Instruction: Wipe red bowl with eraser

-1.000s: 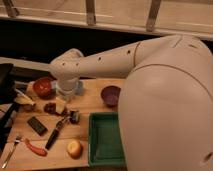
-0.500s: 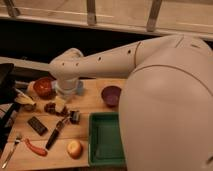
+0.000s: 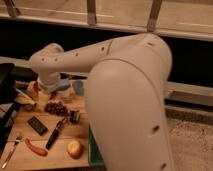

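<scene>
In the camera view, the white arm [image 3: 80,52] is reaching over the counter's [image 3: 52,156] far left corner and bending down, its hand [image 3: 46,95] hanging just beside the red bowl [image 3: 33,90]. Whether the hand is wide or narrow I cannot tell. The bowl is showing only as an orange-red sliver behind the wrist. The eraser [image 3: 37,125], a flat black block, is lying near the left edge, apart from the hand. The robot's body is hiding the counter's right side.

Black eraser [image 3: 37,125] — red bowl [image 3: 33,89]
</scene>
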`<state>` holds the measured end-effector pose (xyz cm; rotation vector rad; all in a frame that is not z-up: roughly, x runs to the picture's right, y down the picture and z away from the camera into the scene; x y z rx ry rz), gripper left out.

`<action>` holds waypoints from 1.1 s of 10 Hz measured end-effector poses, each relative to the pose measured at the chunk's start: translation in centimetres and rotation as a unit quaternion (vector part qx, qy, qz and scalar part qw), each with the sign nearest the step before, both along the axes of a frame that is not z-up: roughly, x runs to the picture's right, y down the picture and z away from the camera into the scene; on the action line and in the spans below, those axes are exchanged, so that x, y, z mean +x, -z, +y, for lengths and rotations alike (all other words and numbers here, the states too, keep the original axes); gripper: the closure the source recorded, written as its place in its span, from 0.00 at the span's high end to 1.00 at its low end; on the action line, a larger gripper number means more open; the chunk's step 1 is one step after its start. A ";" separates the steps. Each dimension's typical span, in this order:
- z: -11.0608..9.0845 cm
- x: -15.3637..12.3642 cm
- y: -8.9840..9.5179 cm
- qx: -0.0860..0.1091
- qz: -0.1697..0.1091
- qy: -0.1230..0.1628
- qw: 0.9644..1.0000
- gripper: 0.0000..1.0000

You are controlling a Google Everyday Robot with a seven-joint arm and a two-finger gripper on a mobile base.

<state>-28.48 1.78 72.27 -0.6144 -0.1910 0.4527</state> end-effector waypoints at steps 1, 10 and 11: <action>-0.1 -2.6 -0.4 -0.003 -0.014 0.005 1.000 0.79; 7.3 -15.7 2.2 -0.004 -0.084 0.094 0.992 0.79; 7.2 -15.5 2.0 -0.003 -0.083 0.094 0.992 0.79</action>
